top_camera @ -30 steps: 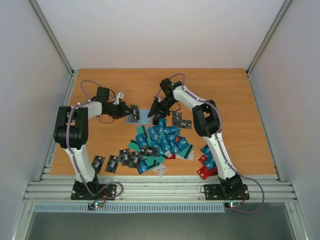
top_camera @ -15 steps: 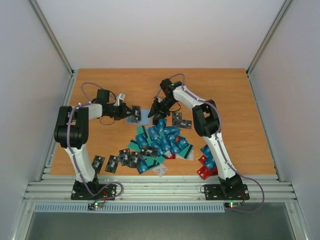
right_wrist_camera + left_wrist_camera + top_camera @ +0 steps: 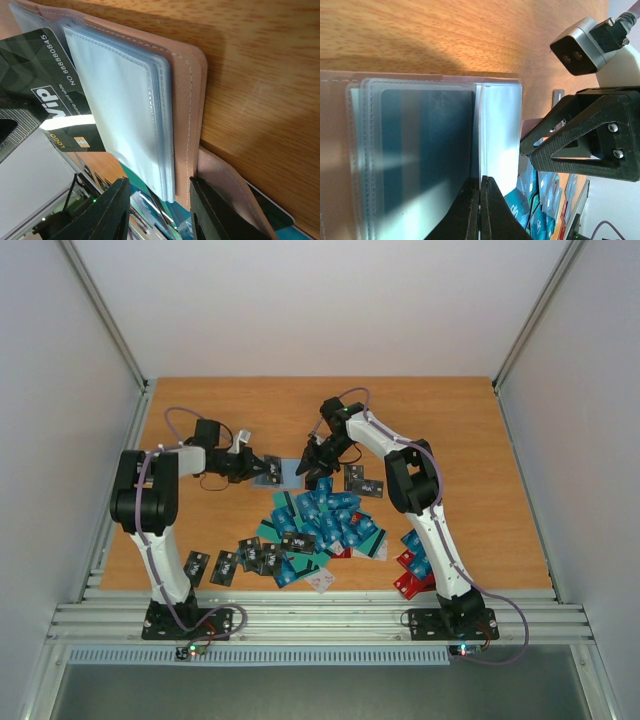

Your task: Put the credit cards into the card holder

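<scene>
Jaws of the left arm (image 3: 185, 458), reaching sideways, pinch black card (image 3: 45, 75).

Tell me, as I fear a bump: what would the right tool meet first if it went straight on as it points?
Most likely the card holder: the open right tool points at its taupe edge and clear pockets, though depth is unclear.

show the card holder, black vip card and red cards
card holder (image 3: 191, 100): right wrist view, pink cover edge
black vip card (image 3: 45, 75): right wrist view, printed face
red cards (image 3: 406, 586): top external view, nearest card
</scene>
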Robot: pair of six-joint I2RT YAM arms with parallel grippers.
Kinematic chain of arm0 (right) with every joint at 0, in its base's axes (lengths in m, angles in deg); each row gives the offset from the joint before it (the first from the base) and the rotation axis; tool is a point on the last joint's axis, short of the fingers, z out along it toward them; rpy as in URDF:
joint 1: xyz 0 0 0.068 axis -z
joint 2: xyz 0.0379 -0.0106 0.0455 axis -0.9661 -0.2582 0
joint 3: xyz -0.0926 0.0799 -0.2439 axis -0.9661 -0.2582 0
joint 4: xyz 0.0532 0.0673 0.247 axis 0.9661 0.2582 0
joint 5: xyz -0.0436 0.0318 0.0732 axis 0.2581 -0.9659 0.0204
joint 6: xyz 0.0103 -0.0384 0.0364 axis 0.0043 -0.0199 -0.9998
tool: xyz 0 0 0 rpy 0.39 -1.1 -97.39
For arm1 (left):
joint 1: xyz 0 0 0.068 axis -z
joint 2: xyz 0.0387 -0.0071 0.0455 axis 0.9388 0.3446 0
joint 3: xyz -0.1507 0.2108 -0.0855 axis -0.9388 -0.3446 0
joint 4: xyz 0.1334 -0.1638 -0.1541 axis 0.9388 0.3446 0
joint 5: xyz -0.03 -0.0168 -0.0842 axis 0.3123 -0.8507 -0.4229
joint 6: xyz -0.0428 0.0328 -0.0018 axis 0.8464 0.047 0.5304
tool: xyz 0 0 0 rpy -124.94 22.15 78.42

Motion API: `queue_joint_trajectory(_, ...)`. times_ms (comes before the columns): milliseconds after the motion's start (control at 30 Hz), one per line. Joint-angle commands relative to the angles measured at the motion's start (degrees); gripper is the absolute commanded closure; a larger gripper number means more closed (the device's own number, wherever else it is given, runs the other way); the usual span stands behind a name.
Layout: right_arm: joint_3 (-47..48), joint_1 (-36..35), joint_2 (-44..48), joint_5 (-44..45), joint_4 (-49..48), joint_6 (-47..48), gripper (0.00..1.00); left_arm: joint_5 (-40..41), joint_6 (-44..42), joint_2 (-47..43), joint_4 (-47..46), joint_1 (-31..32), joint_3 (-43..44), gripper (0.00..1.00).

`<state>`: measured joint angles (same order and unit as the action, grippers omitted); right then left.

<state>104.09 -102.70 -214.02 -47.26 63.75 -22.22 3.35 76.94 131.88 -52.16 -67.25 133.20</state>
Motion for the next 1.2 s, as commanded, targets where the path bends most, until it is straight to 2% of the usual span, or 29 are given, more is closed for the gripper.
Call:
queue_joint_trajectory(0,1.48,-0.19,-1.65,-0.23,0.95,0.67,0.66,-0.53,-0.04,1.35,3.15,-0.21,1.47,1.0)
queue_joint_trajectory(467,1.49,-0.12,-1.79,-0.94,0.01,0.14,0.67,-4.24,-2.35,4.25,10.34,0.52,4.95,1.0)
queue_joint_trajectory(1167,1.51,-0.14,-1.62,0.35,0.75,0.37,0.68,-7.39,-4.43,8.83,11.49,2.1,8.79,1.0)
